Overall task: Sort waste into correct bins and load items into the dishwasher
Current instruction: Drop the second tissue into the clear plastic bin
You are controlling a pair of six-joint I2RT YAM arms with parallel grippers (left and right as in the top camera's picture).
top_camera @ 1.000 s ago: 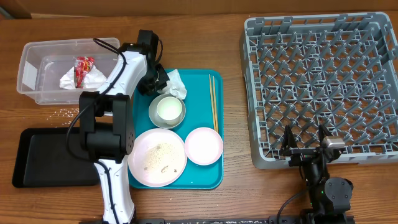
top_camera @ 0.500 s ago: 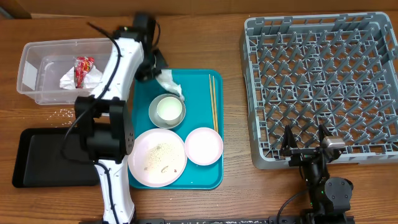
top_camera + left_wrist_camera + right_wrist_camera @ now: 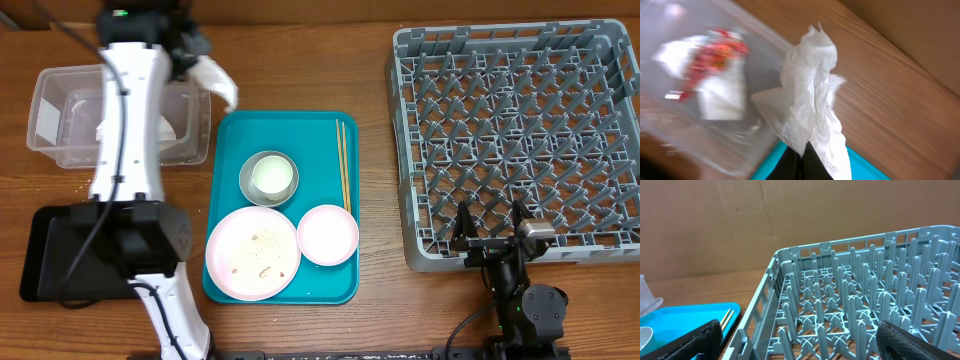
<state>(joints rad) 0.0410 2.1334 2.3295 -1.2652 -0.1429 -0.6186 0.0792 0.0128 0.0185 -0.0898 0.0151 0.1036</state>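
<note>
One second ago my left gripper (image 3: 802,159) gripped the crumpled napkin (image 3: 217,80) on the teal tray (image 3: 225,130); now, clamped on it, it hangs over the right edge of the clear tub (image 3: 50,120). My right gripper (image 3: 490,228) stays spread wide.

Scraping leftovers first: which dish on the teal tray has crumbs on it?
The large plate, at the front left of the teal tray; crumbs are scattered on it, while the small plate and the bowl show none.
</note>
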